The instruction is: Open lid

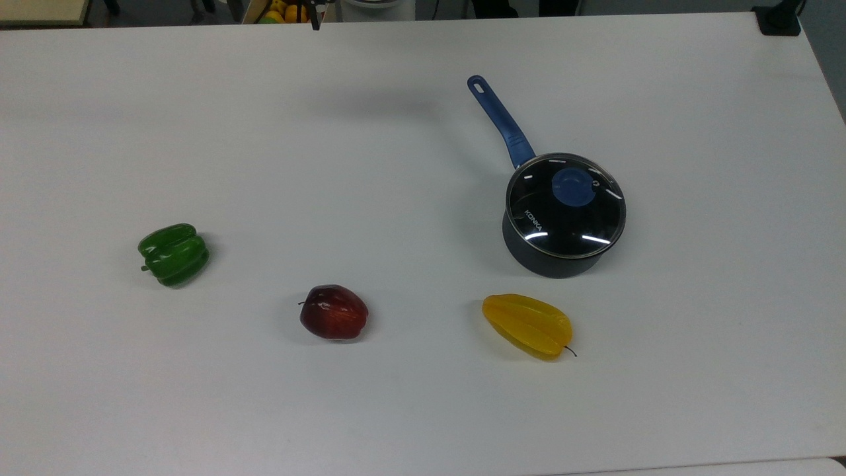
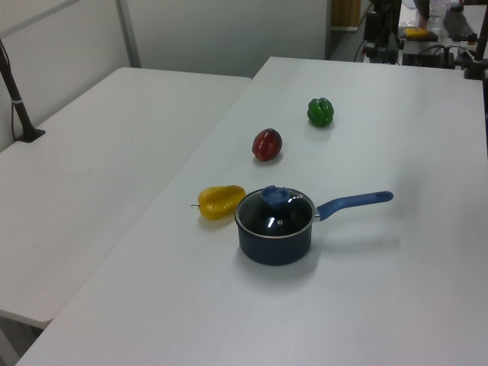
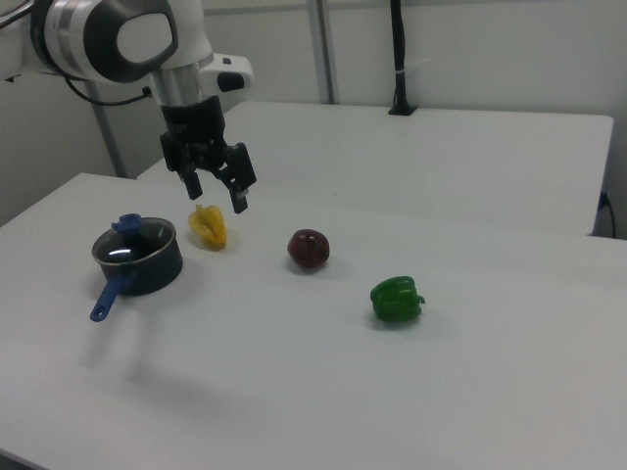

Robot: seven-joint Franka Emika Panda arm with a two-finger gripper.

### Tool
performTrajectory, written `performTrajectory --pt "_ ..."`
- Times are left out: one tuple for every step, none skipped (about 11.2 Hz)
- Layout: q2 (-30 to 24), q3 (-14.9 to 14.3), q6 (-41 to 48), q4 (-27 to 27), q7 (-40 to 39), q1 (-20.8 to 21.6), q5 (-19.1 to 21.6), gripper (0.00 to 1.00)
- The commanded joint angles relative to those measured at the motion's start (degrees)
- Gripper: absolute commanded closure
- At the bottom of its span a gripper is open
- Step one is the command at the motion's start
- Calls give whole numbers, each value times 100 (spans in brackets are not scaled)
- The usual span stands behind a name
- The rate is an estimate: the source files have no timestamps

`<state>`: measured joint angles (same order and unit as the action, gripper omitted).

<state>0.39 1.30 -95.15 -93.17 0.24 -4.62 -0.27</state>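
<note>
The lid [image 1: 566,211] is clear, glossy glass with a thin metal rim and a smooth blue knob [image 1: 572,186], catching bright streaks of light. The pan [image 1: 552,263] under it looks dark and matt. The worktop [image 1: 330,165] is smooth, matt white. Pepper [image 1: 174,254], apple [image 1: 334,312] and yellow fruit [image 1: 527,325] all shine like glossy plastic.

lid [image 1: 566,213] seated on saucepan [image 1: 552,259] | carambola [image 1: 527,325] just below

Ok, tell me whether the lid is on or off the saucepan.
On. The glass lid sits flat on the saucepan rim, blue knob up; the open pincer hangs apart from it.
</note>
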Motion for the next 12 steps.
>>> performTrajectory --pt "-21 -7 -135 -17 -77 39 88 0" --pt "5 45 -152 0 -60 66 97 0" --pt "31 72 -144 201 -51 118 123 0" --pt "101 72 -179 290 -51 354 132 0" --pt "189 72 -179 465 -33 635 97 0" --pt "242 81 -179 519 115 846 123 0" --pt "295 81 -179 528 256 1083 80 0" --pt "373 81 -188 528 335 1425 53 0" --pt "470 81 -379 537 475 1733 44 0" --pt "514 81 -860 519 712 1962 53 0" --pt "698 81 -1308 510 966 2234 44 0" --pt "882 81 -1565 510 1152 2428 27 0"
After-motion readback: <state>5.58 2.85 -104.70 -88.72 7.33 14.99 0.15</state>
